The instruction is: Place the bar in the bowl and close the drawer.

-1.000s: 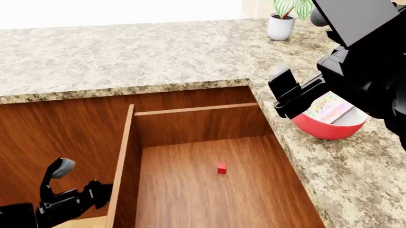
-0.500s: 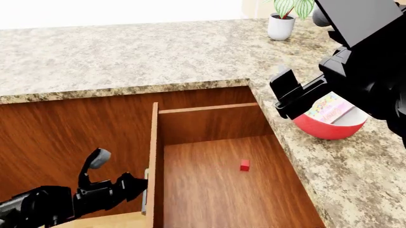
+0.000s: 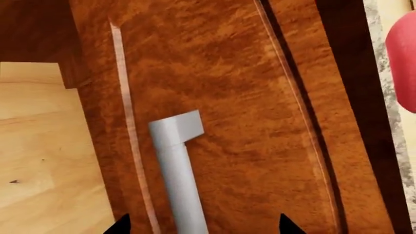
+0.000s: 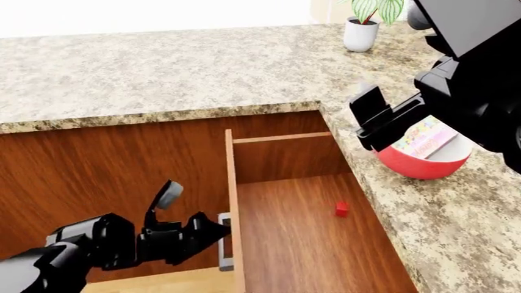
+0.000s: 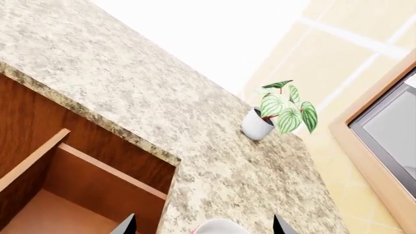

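Observation:
The drawer (image 4: 301, 244) of reddish-brown wood stands partly open beside the granite counter. Its front board (image 3: 227, 122) carries a silver bar handle (image 4: 226, 241). My left gripper (image 4: 213, 229) is open against that front, its fingertips either side of the handle (image 3: 179, 170). The red bowl (image 4: 419, 163) sits on the counter at the right, and the pink speckled bar (image 4: 425, 139) lies inside it. My right gripper (image 4: 370, 122) hangs open high up, well away from the bowl, with nothing in it. The bowl's white rim (image 5: 217, 226) shows between its fingertips.
A tiny red cube (image 4: 342, 209) lies on the drawer floor. A potted plant (image 4: 362, 24) stands at the back of the granite counter (image 4: 163, 67). Pale wooden flooring (image 4: 163, 282) shows below the left arm. Brown cabinet fronts (image 4: 97, 165) lie to the drawer's left.
The drawer front has slid to the right toward the counter, with my left gripper following against it. The red cube has shifted right with the drawer. The right arm has barely moved.

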